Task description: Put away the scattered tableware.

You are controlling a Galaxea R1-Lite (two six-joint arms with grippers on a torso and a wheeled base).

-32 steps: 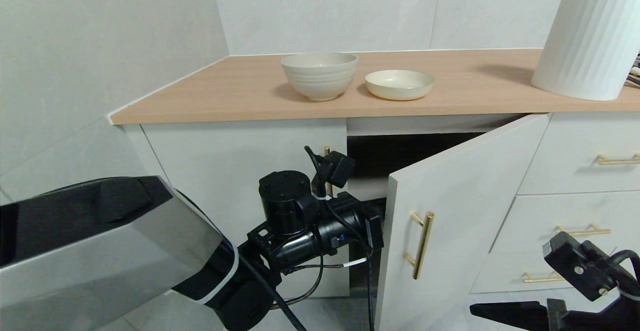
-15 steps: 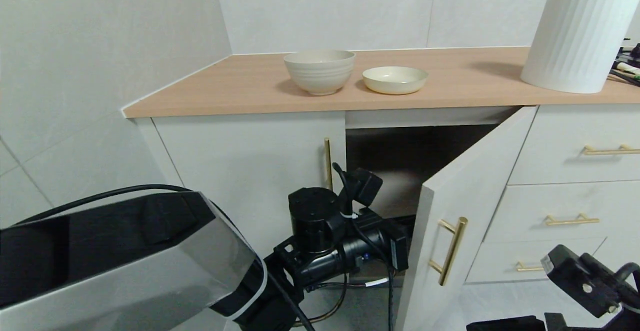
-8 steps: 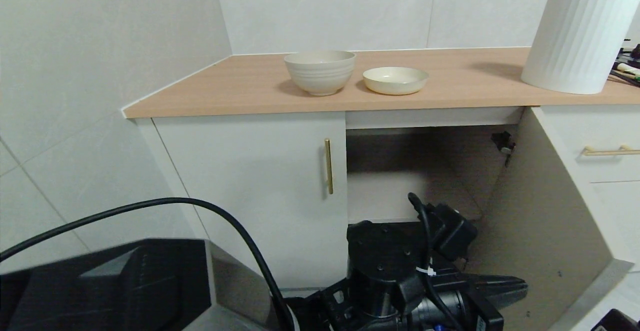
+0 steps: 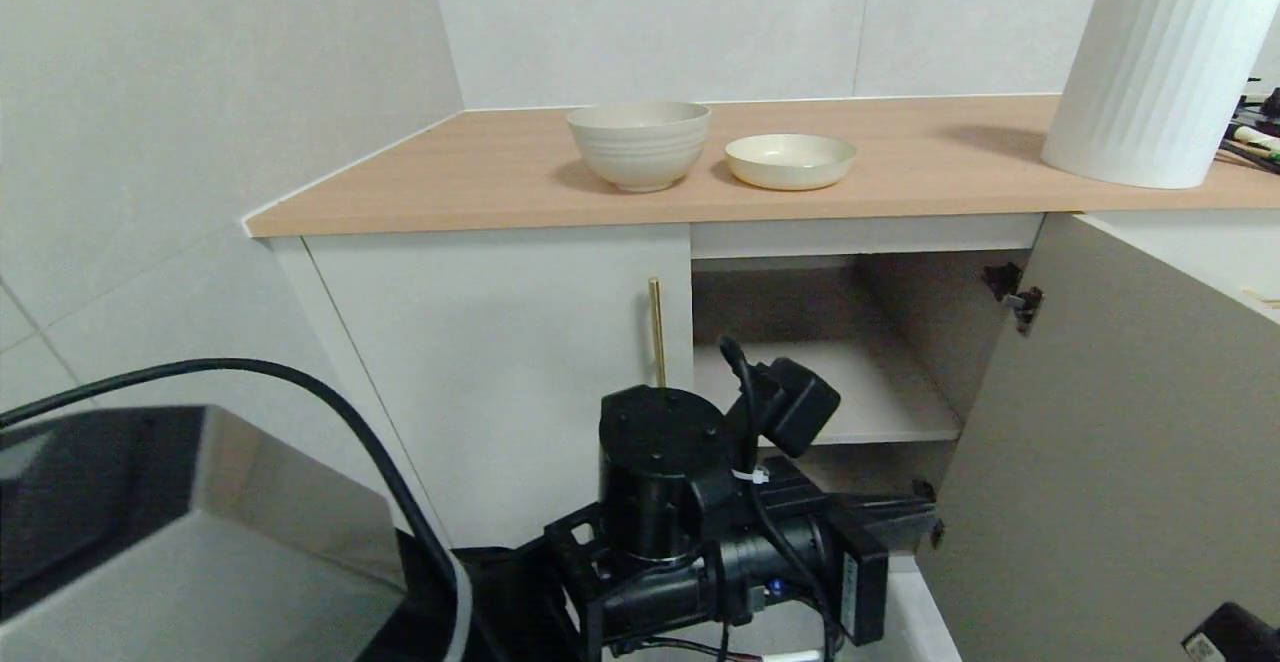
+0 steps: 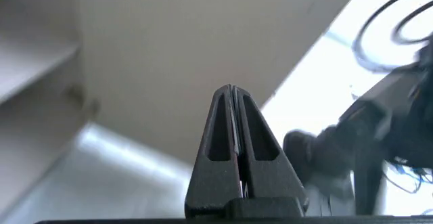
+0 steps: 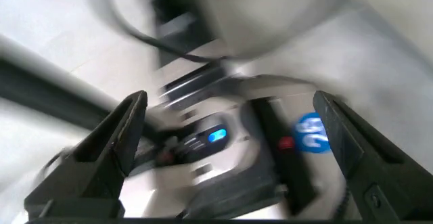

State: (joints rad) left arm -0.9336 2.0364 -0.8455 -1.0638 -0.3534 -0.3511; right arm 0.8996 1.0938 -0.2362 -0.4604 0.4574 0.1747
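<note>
On counter: bowl beside dish, well above closed left tool.

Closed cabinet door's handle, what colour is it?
The handle is brass gold, best seen in the head view.

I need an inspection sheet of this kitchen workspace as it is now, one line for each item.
Surface: wooden counter above white cupboards.
Job's things: bowl and shallow dish, side by side and upright on the counter.
Clutter: white ribbed container at the counter's right end.
Grippers: left gripper low before the open cupboard, shut, holding nothing; right gripper open.
Cables: black cable arches over the left arm.
Surroundings: right cupboard door open, shelf in sight; left door closed; tiled wall.
</note>
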